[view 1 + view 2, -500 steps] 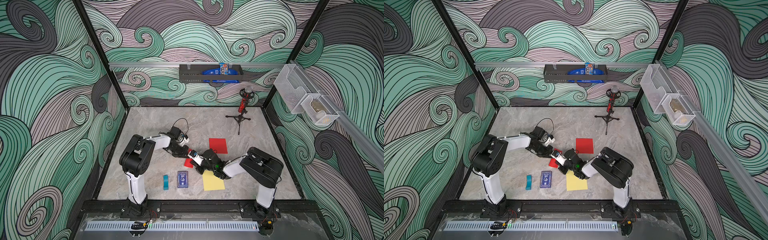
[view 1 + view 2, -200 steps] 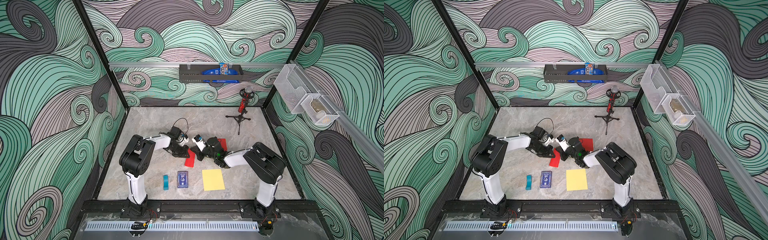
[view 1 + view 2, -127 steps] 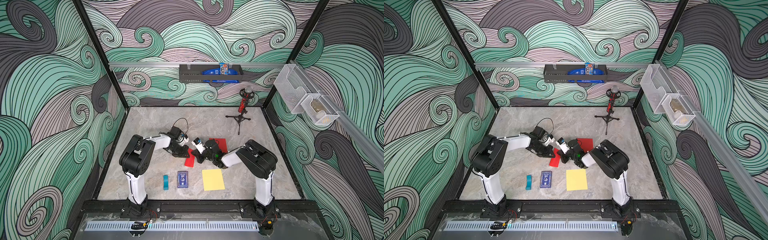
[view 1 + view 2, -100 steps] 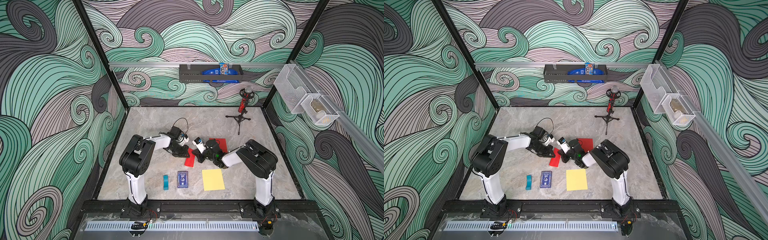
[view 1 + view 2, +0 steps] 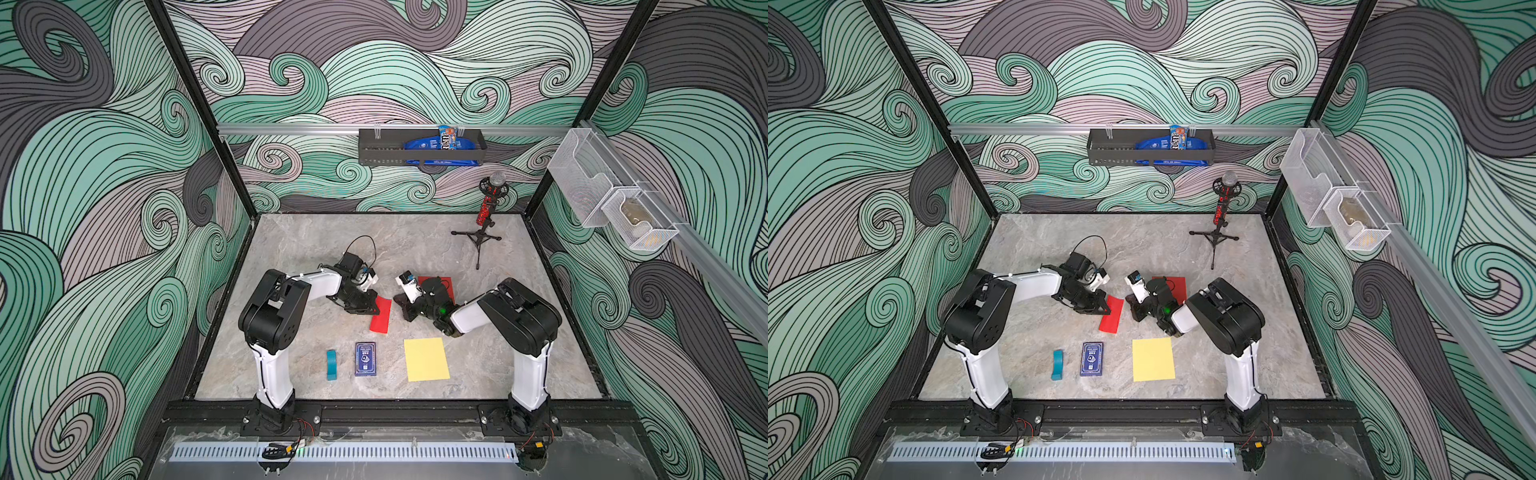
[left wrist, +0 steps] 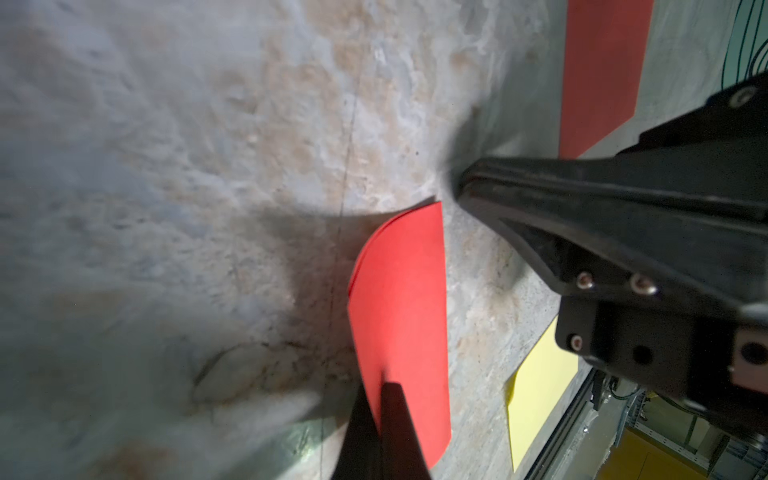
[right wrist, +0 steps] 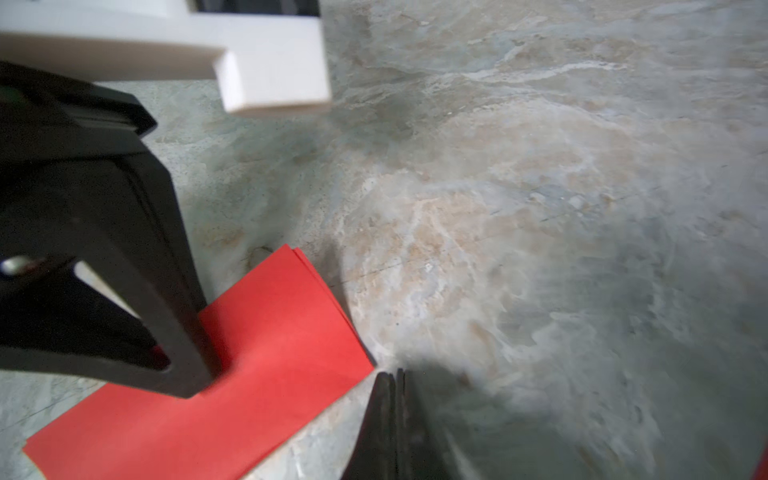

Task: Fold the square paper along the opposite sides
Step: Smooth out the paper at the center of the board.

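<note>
I found the left jaws together, resting on the folded red paper at the middle of the desk; right jaws together, just beside it.

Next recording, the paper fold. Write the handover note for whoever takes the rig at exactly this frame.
Left gripper: shut, tip resting on the folded red paper.
Right gripper: shut, empty, low over the table just off a corner of that paper.
Paper: lies between the two arms, folded in half into a narrow strip. The layers look slightly offset at one corner in the right wrist view.
Done: the fold itself.
Left: probably press the crease flat, then lift both arms away.
Nearby, unfolded: a red sheet partly under the right arm and a yellow sheet.
</note>
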### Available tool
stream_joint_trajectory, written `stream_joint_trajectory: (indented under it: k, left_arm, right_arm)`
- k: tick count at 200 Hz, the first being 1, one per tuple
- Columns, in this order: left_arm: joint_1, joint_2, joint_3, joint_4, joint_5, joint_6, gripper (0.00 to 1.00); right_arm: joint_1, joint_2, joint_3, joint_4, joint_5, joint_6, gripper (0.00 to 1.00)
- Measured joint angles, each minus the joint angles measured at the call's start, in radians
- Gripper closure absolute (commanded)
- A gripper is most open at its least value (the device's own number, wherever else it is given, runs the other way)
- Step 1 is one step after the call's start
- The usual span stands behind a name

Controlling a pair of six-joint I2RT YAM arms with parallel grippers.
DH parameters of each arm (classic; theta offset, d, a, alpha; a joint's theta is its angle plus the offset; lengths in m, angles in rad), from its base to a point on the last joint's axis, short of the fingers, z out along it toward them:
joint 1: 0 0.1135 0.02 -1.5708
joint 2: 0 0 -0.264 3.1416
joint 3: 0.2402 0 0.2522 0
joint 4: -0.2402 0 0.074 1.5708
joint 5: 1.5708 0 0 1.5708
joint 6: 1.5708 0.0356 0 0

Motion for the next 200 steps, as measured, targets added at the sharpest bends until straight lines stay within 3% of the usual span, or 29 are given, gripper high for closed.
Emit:
stream_joint_trajectory:
  k: [36,64,108,135,200]
  left_arm:
    - [0.0,0.0,0.0,0.001,0.0,-0.001,1.0]
    - [0.0,0.0,0.0,0.002,0.0,-0.001,1.0]
    - [0.0,0.0,0.0,0.003,-0.001,-0.003,1.0]
    - [0.0,0.0,0.0,0.006,-0.004,-0.007,1.0]
    - [0.001,0.0,0.0,0.006,-0.005,-0.009,1.0]
  right_arm:
    - [0.013,-0.093,-0.052,-0.027,-0.01,-0.029,0.87]
    - [0.116,-0.187,-0.103,0.021,-0.005,-0.113,0.87]
    - [0.21,-0.118,-0.04,-0.034,0.02,-0.22,0.94]
    - [0.211,-0.074,-0.024,-0.117,0.021,-0.224,0.98]
    - [0.26,-0.116,-0.091,-0.094,0.086,-0.223,0.99]
